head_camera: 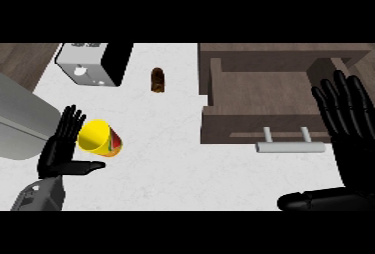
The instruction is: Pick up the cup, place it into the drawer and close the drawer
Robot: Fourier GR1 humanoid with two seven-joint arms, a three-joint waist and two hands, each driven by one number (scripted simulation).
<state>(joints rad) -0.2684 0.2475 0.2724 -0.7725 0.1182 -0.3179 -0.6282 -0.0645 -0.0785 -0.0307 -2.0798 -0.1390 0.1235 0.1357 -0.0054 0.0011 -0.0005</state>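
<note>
Beside the left hand (pixel 61 145), fingers spread straight: yellow cup (pixel 100 138) tilted on the white counter (pixel 168 158), just right of the fingers. Right hand (pixel 350 119), spread, over the open drawer (pixel 256 94), near its handle (pixel 290 146).

Tilted yellow cup (pixel 100 138) on white counter; brown drawer (pixel 260 106) open.

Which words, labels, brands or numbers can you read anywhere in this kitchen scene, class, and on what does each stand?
None can be read.
Yellow cup: a red and green pattern on its side, no legible letters.
Grey and black appliance: only a white round spot, no text.
Brown bottle: too small to show any label.
Open drawer and its handle: no markings.
</note>
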